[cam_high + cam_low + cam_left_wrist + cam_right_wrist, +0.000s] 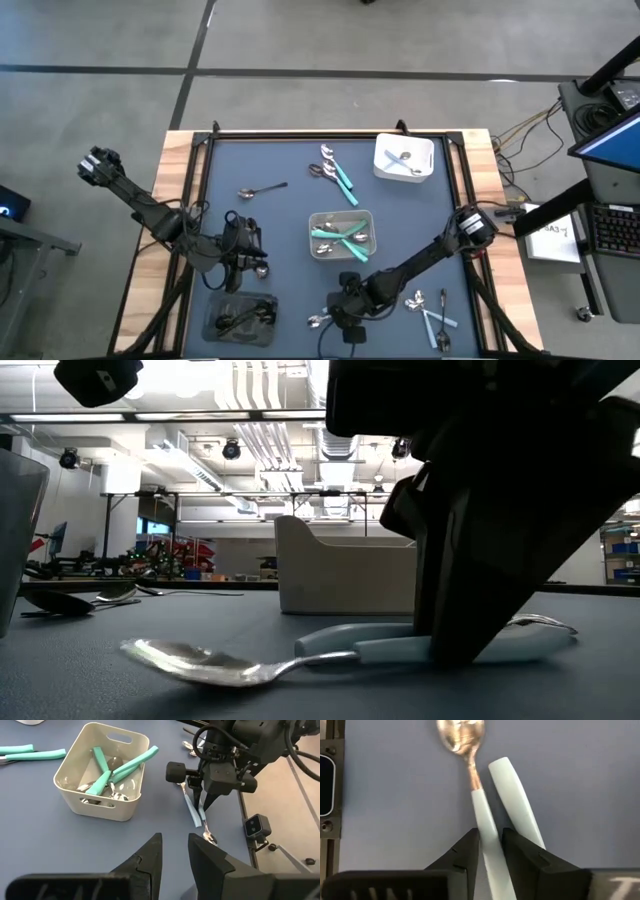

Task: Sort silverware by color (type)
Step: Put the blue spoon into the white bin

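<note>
My right gripper (343,300) (490,834) is down at the table's near edge, shut on a pale-blue-handled spoon (470,770) that lies flat. A second pale-blue handle (514,802) lies right beside it. My left gripper (250,246) (175,845) hovers left of centre, open by a narrow gap and empty. Teal-handled pieces lie in the grey tray (315,222). One pale-blue spoon lies in the white tray (425,150), and black pieces lie in the dark tray (212,318). My right gripper pinches the spoon's pale-blue handle (482,812) between its two fingers, a little behind the metal neck. The fingers come from above, pointing down, one on each side of the handle. The spoon lies flat on the table with its bowl (190,660) resting there.
Loose on the table are a dark-handled spoon (262,189), teal-handled pieces (338,172) near the far side and several pale-blue pieces (432,312) at the near right. A shiny spoon (262,270) lies close to my left gripper. Bare table lies at the far left.
</note>
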`<state>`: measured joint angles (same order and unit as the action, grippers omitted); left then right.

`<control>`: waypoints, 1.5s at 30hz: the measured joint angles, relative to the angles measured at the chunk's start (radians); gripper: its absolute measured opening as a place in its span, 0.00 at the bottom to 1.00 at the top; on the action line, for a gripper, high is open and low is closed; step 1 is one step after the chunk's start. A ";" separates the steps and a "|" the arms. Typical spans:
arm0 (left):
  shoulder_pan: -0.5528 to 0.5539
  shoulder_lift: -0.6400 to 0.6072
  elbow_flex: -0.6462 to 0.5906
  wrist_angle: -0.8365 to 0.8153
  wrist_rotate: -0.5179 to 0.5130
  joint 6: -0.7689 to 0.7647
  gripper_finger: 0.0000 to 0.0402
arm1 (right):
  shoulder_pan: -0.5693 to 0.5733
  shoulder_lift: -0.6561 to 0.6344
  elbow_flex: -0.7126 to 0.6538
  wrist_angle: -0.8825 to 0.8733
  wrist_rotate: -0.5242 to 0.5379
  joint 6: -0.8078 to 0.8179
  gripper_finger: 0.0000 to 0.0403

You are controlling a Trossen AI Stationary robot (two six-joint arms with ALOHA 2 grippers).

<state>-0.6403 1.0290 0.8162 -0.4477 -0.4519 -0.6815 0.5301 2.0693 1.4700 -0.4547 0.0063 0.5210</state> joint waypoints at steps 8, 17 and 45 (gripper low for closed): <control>0.000 0.000 0.000 -0.019 0.000 0.007 0.19 | -0.003 -0.012 -0.003 -0.001 -0.066 0.003 0.06; 0.001 0.000 0.000 -0.032 -0.001 0.027 0.19 | 0.003 -0.144 -0.008 0.023 -0.105 -0.006 0.06; 0.001 -0.062 0.000 -0.089 -0.170 -0.090 0.19 | -0.802 -0.733 -0.043 -0.817 0.343 -0.117 0.06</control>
<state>-0.6395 0.9673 0.8162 -0.5368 -0.6223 -0.7719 -0.2717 1.3359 1.4273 -1.2721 0.3492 0.4040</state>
